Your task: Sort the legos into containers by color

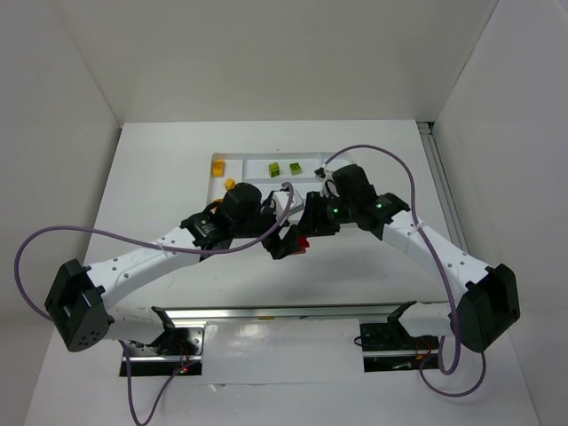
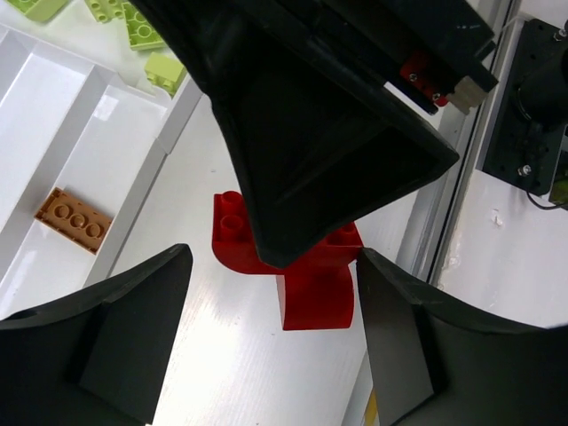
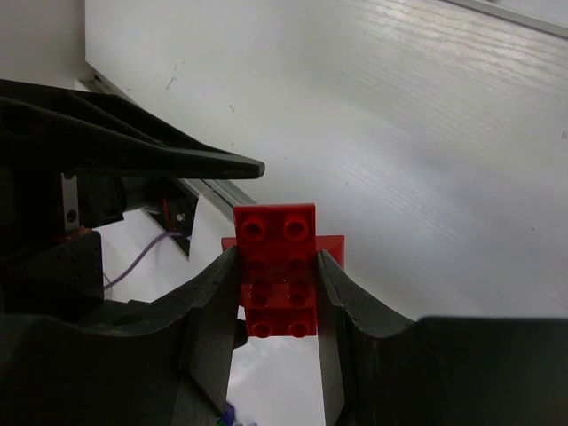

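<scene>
My right gripper (image 3: 277, 266) is shut on a red lego (image 3: 277, 257), a studded piece with a second red part behind it. In the top view the red lego (image 1: 303, 244) sits just in front of the white tray (image 1: 253, 160), between both grippers. My left gripper (image 2: 273, 266) is open, with its jaws on either side of the red lego (image 2: 312, 297), not touching it. The right gripper's finger (image 2: 311, 151) covers the lego's top. Lime green legos (image 1: 274, 168) and a yellow one (image 1: 217, 167) lie in the tray. A tan-orange brick (image 2: 74, 219) lies in a long slot.
More lime green legos (image 2: 133, 22) lie at the tray's far end in the left wrist view. A metal rail (image 1: 284, 311) runs along the table's near edge. Purple cables (image 1: 373, 151) loop over both arms. White walls close the back and sides.
</scene>
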Tool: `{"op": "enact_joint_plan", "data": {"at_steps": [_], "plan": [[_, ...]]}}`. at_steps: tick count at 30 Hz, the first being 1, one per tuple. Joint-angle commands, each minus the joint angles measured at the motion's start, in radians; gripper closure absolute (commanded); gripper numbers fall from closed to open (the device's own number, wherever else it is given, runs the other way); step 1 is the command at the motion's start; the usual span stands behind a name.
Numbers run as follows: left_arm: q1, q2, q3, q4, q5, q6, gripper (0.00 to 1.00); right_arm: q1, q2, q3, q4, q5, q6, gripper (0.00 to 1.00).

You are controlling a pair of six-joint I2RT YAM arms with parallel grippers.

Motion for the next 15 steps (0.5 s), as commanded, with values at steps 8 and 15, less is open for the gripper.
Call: {"op": "enact_joint_plan", "data": {"at_steps": [8,15], "plan": [[-0.013,-0.029,-0.003,-0.009,0.026,0.012,0.12,-0.034,0.000,0.030,0.060,-0.047,0.011,0.85],[-0.013,-0.009,-0.013,0.002,0.003,0.012,0.17,-0.034,-0.010,0.030,0.060,-0.057,0.011,0.85]]}}
